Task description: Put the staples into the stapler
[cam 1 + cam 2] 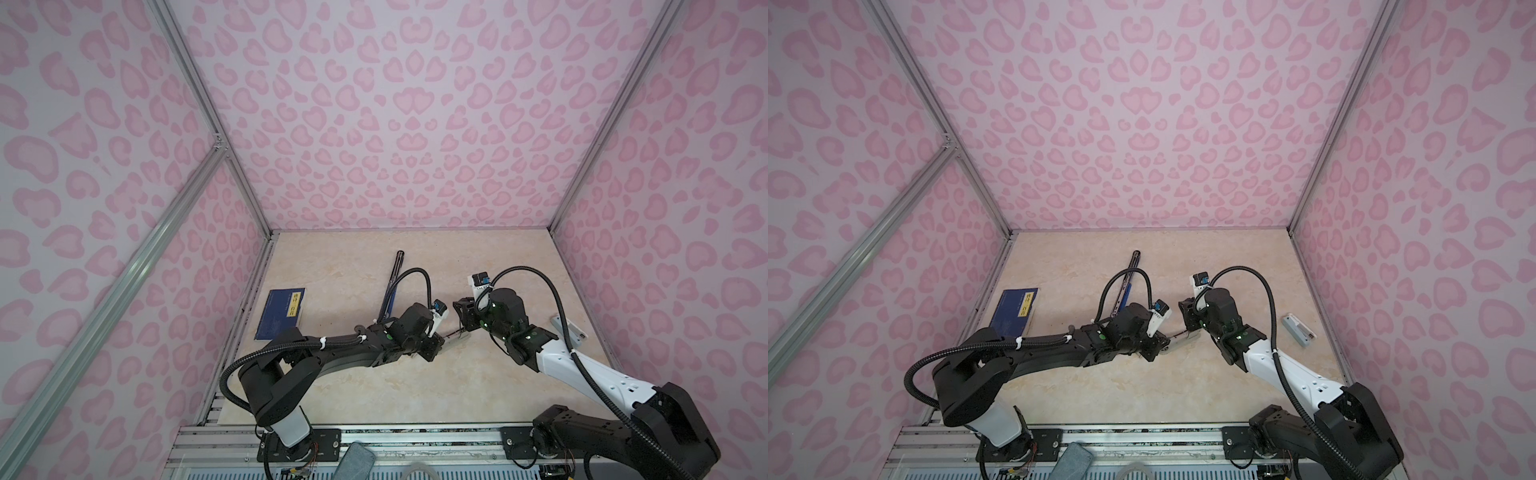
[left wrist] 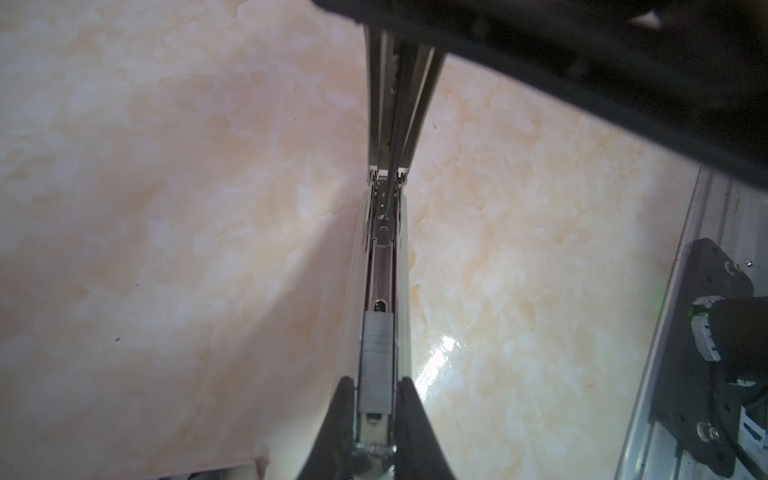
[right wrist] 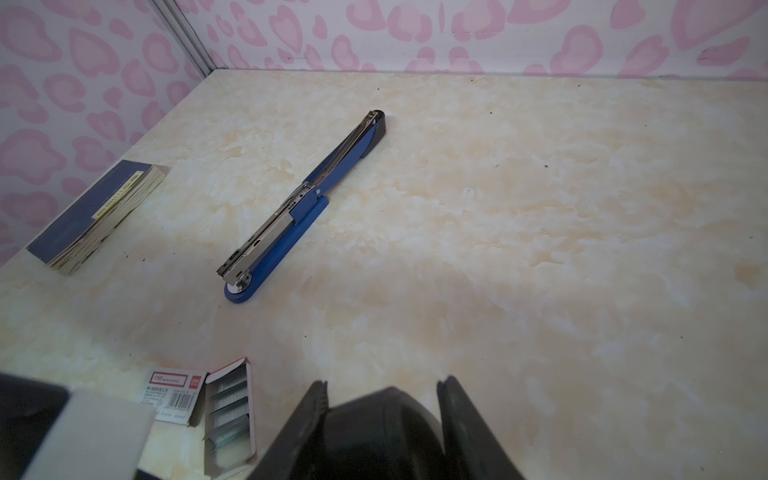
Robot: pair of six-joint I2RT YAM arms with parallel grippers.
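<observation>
Left gripper (image 2: 376,380) pinched the open pale stapler (image 2: 382,257) by its sides; right gripper (image 3: 384,382) stood part open around the end of the stapler's raised top arm. Inside the held channel lay a strip of staples (image 2: 377,357): light, brittle, probably best gripped along its long edges.

Marbled table (image 3: 540,249), blue stapler (image 3: 300,209), booklet (image 3: 85,212), staple box (image 3: 174,392)

Both arms are mostly black. The left arm (image 1: 340,353) has a pale grey sleeve (image 1: 293,428) at its base, far behind the left pincer (image 2: 376,388); the right arm (image 1: 511,316) has a white, hole-dotted link (image 1: 582,368) well behind the right pincer (image 3: 383,382). Ribbed black cables (image 1: 223,382) loop behind each pincer, bound with white ties (image 1: 321,343). Green lights (image 1: 493,306) glow at the joints.
</observation>
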